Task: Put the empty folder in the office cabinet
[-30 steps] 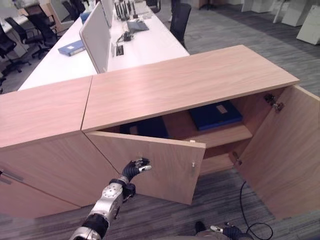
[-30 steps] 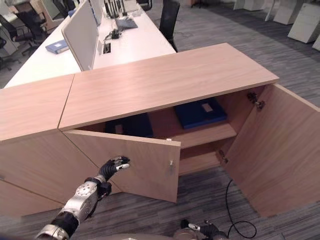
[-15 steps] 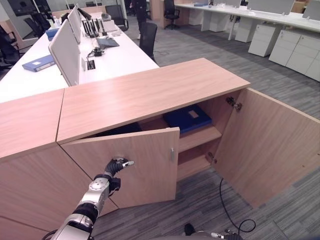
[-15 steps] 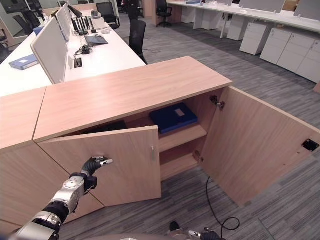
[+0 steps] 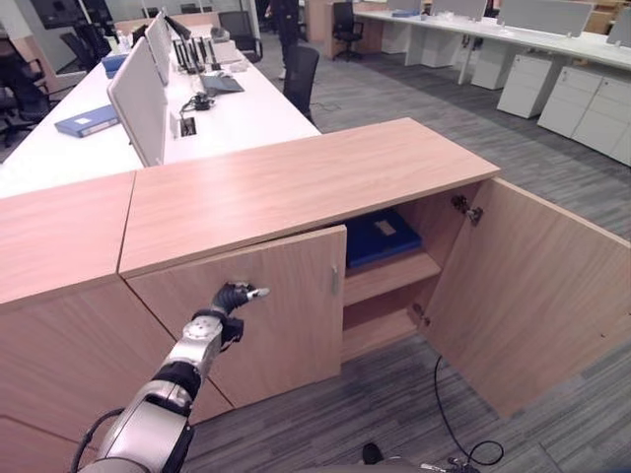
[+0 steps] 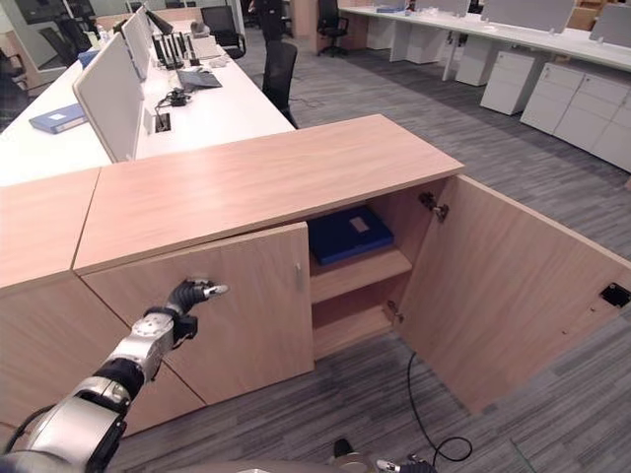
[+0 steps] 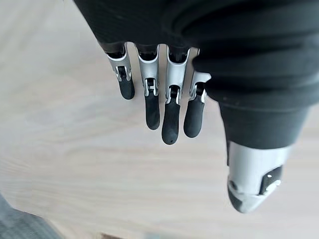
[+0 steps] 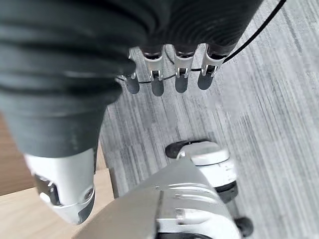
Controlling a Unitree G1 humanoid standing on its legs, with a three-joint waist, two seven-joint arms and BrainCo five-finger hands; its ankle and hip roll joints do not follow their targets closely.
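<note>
your left hand [image 5: 233,297], fingers straight, presses the light wooden left cabinet door [image 5: 271,296] nearly shut, the flat blue folder [image 5: 380,236] on the shelf; next, close the right door [image 5: 537,286].

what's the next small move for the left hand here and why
Probably push a little further so the left cabinet door shuts flush. The left hand rests with straight fingers on its front, the blue folder already lies on the shelf, and the right door stands wide open.
</note>
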